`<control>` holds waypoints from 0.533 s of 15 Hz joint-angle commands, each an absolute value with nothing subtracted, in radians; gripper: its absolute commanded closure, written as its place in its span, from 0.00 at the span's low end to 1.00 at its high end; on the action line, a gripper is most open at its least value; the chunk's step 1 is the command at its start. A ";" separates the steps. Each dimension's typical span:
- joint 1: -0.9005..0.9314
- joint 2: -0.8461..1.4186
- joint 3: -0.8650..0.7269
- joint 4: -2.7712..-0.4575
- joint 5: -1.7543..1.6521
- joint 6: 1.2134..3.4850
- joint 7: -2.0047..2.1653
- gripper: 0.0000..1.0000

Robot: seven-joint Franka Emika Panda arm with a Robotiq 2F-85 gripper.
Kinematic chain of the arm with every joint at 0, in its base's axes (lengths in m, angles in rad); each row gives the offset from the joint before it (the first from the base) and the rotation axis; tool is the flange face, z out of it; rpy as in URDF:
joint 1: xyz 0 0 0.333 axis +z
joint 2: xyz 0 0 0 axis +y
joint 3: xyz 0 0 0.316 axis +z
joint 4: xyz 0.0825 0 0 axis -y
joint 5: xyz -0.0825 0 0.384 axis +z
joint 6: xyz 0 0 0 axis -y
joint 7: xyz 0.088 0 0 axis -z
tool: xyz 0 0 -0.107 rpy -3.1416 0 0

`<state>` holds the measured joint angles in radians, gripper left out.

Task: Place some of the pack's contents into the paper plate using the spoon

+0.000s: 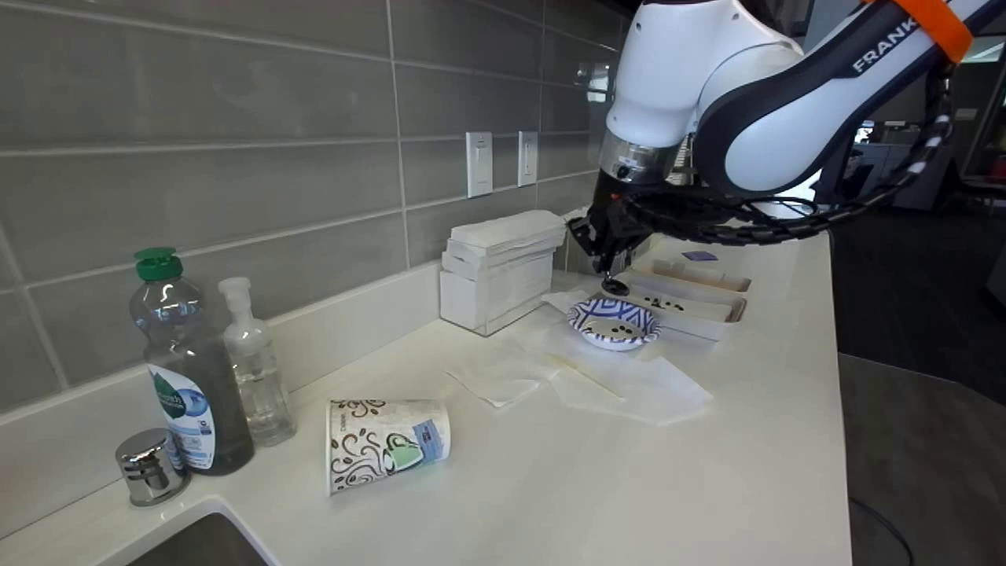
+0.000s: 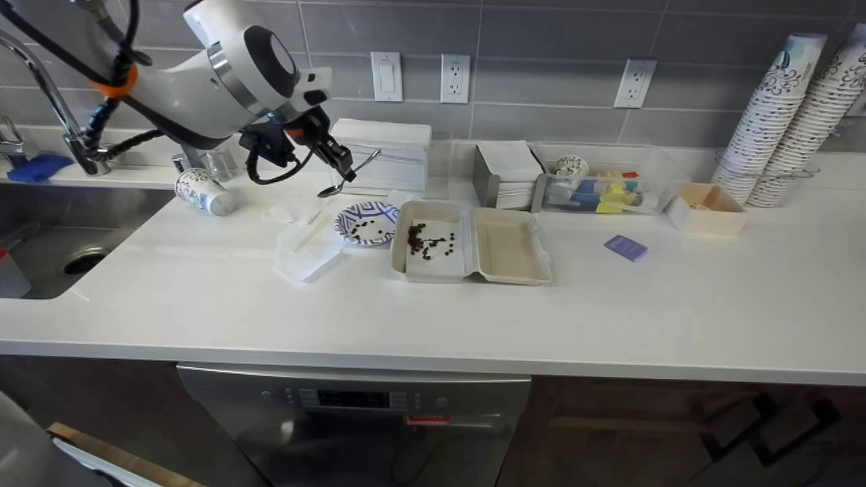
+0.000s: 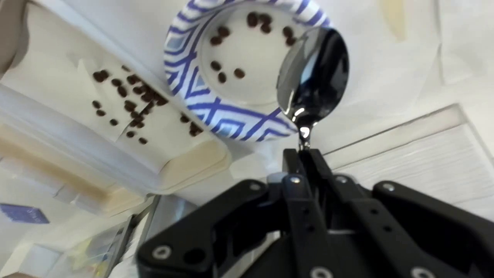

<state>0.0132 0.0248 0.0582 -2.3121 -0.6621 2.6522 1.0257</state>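
Wall (image 1: 236, 102): gray tile, toward the top in both exterior views.
Tabletop (image 2: 643, 311): white, mid-frame.
Dishwasher (image 2: 352, 433): silver, bottom center.
Floor (image 1: 927, 314): dark, far right.

Wrist view: top edge crops the paper plate (image 3: 258, 92); the spoon (image 3: 312, 69) masks part of its rim. Claw (image 3: 302, 154) hides most of the spoon's handle. In an exterior view: purple card (image 2: 626, 247), lettering too small to read; a cup stack (image 2: 829, 105) runs off the right edge; dishwasher (image 2: 352, 439) cut off below. Sink (image 1: 200, 542) cropped in both exterior views.
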 commanded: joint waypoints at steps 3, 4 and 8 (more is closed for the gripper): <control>0.067 0.054 0.091 -2.365 -0.339 2.742 0.715 0.98; 0.075 0.068 0.091 -2.360 -0.327 2.743 0.697 0.98; 0.100 0.111 0.082 -2.341 -0.331 2.740 0.696 0.98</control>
<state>0.0809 0.0712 0.0941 -2.3529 -0.3585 2.7149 0.7219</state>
